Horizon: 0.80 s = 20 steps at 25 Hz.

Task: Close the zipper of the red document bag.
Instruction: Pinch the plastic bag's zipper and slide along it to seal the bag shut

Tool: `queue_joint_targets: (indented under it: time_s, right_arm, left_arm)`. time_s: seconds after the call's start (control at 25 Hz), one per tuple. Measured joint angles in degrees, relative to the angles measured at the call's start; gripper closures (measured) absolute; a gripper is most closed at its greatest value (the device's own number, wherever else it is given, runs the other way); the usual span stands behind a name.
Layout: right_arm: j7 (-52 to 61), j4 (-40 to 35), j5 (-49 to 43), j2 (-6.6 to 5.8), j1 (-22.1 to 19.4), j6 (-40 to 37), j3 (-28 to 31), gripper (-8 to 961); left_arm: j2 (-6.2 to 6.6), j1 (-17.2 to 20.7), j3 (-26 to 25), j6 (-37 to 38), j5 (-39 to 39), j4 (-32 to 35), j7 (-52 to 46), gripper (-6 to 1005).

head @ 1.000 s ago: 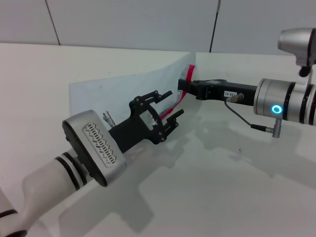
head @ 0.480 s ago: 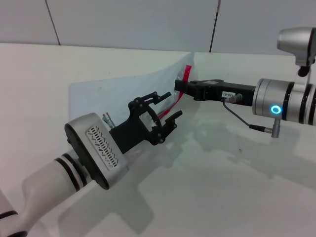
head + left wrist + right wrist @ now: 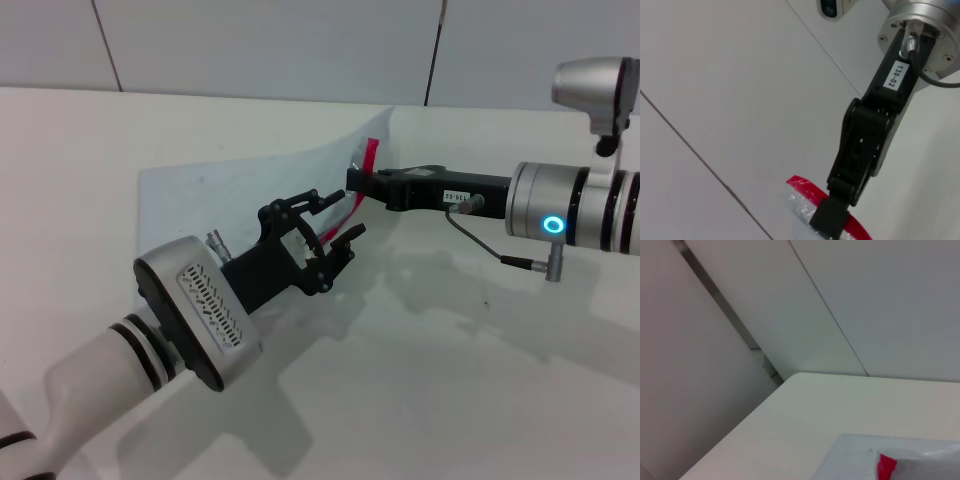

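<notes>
The red document bag (image 3: 230, 180) is a pale translucent pouch on the white table, with its right end lifted off the surface. Its red zipper (image 3: 368, 152) runs down that raised edge. My right gripper (image 3: 352, 181) reaches in from the right and is shut on the zipper near its upper end. The left wrist view shows its black fingers (image 3: 831, 220) pinched over the red strip (image 3: 802, 184). My left gripper (image 3: 340, 213) sits just below it, open, with the red strip passing between its spread fingers. The right wrist view catches only a bag corner (image 3: 850, 460) with a bit of red (image 3: 885, 466).
The white table (image 3: 450, 380) spreads around the bag, with a panelled wall (image 3: 300, 50) behind it. A grey cable (image 3: 480, 240) hangs under my right forearm.
My right gripper has drawn the zipper left toward my left gripper, and the bag's right end has shifted slightly left. My left arm has shifted only a little.
</notes>
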Motion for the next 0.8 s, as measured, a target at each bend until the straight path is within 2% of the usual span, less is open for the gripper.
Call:
queue_joint_targets:
  time_s: [0.8]
  right_arm:
    - [0.0,-0.5,0.5,0.08,-0.6,0.2,0.5,862]
  left_arm:
    - [0.0,0.3,0.1,0.1,0.0,-0.5,2.1,642]
